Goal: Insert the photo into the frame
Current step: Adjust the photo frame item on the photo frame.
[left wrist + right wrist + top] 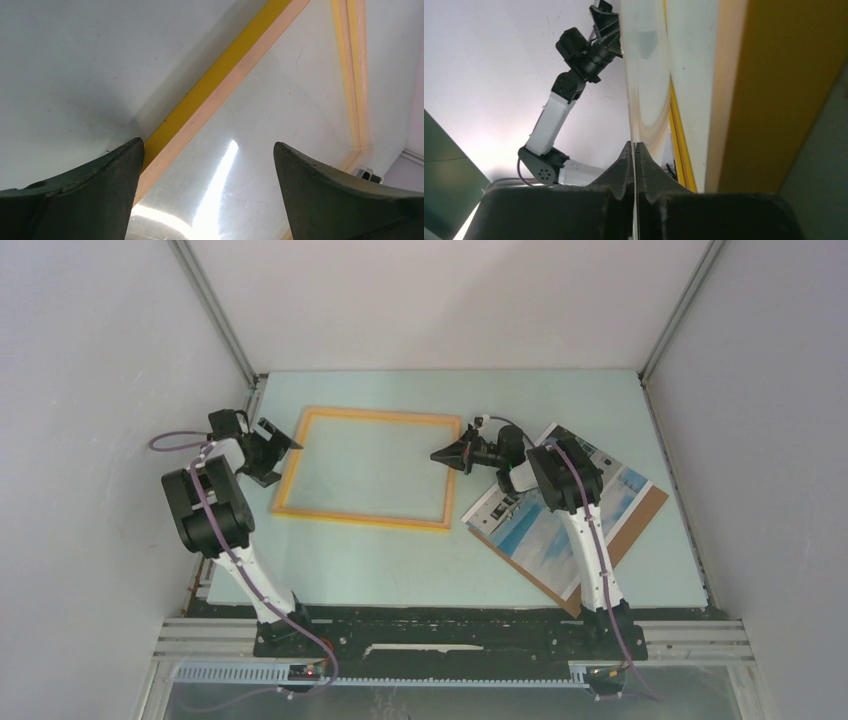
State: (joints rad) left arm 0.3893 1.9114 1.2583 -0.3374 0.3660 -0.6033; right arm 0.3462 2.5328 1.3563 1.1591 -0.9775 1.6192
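Brown backing board (648, 505) lies nearest on the pale green surface (400, 570), toward the right. The photo (535, 525) rests picture-side up on top of it, partly under the right arm and apart from any fingers. Farther back the frame (360, 517) lies flat with its pane bare, so the photo is not yet in. The step in hand looks like setting the clear pane into the frame. Next, an arm would have to go to the photo, catch an edge and carry it over the pane. At the frame's right rim the right gripper (440, 454) has its fingers (624, 165) pressed together, with the thin clear pane between them. At the left rim the left gripper (280, 460) is spread wide, one finger outside the rim and one over the pane, gripping nothing.
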